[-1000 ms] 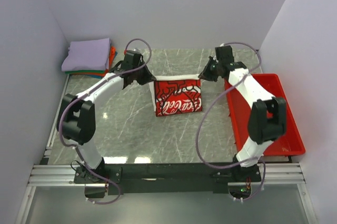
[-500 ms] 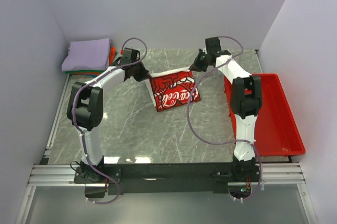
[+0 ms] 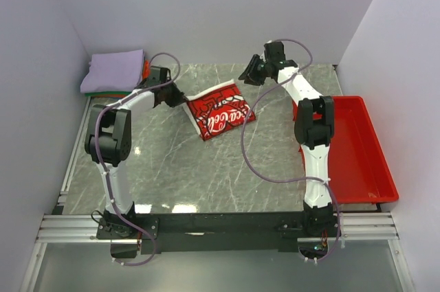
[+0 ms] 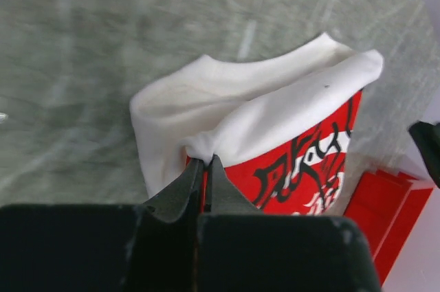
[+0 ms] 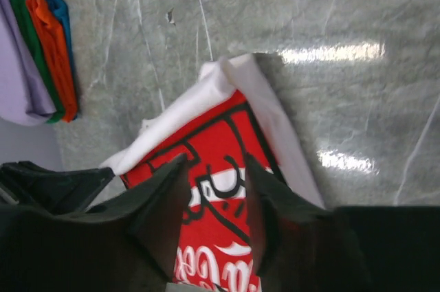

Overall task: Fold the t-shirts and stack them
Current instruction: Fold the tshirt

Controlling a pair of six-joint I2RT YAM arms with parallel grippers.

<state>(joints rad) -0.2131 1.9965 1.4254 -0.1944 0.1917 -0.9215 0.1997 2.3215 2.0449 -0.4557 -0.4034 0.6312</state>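
Observation:
The white t-shirt with the red script print lies folded and skewed on the marble table, its left end lifted. My left gripper is shut on that white edge; in the left wrist view the fingertips pinch a bunched fold of the t-shirt. My right gripper hovers open just beyond the shirt's far right corner. In the right wrist view its jaws stand apart above the red print, holding nothing. The folded t-shirts, lavender on top, are stacked at the back left corner, with orange, green and blue edges showing.
A red plastic tray lies along the table's right side beside the right arm. White walls close in the back and both sides. The left arm's elbow stands near the left table edge.
Both arms swung the shirt toward the back left. The right gripper opened and let go of its corner, and that side of the shirt dropped onto the table.

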